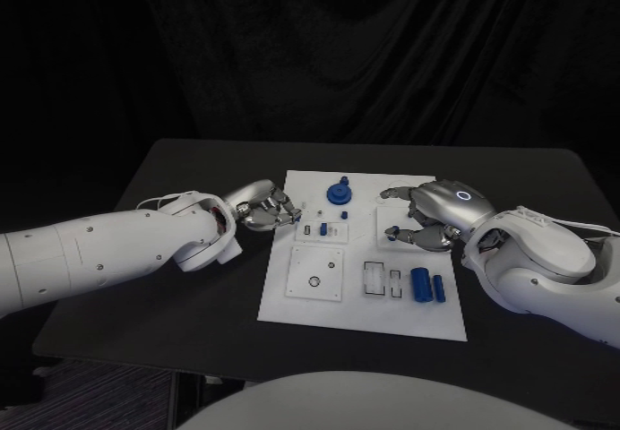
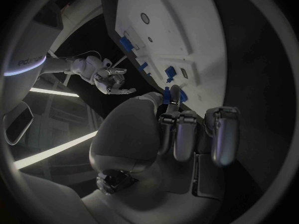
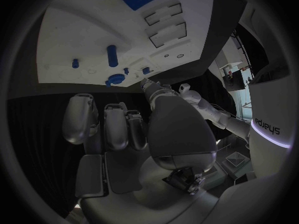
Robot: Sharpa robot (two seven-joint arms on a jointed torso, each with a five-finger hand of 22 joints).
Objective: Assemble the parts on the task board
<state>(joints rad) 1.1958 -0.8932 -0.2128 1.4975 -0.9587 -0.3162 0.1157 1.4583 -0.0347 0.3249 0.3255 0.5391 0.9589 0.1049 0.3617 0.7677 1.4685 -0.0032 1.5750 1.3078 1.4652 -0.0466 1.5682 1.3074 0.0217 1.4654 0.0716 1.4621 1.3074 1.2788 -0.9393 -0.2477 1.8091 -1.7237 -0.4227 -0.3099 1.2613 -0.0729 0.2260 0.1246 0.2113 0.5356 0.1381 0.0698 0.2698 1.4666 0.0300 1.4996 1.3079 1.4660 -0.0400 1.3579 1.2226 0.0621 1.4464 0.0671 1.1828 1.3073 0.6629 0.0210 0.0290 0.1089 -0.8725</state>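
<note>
Board (image 1: 368, 309) is laid white at the middle of the black bench (image 1: 517, 179), with blue parts on it.

A round knobbed part (image 1: 339, 193) is stood at its 12 o'clock edge, and two cylinders (image 1: 421, 285) are laid toward 4 o'clock. The left hand (image 1: 262, 208) is held at the board's 9 o'clock edge, fingers curled in, a small blue part likely between them. The right hand (image 1: 426, 219) is held over the 2 o'clock area, fingers curled; whether anything is pinched cannot be told.

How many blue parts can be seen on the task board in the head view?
6: a round knobbed part at the far edge, two small pieces below it, two cylinders near-right, a small piece under the right hand. The hands may hide others.
</note>
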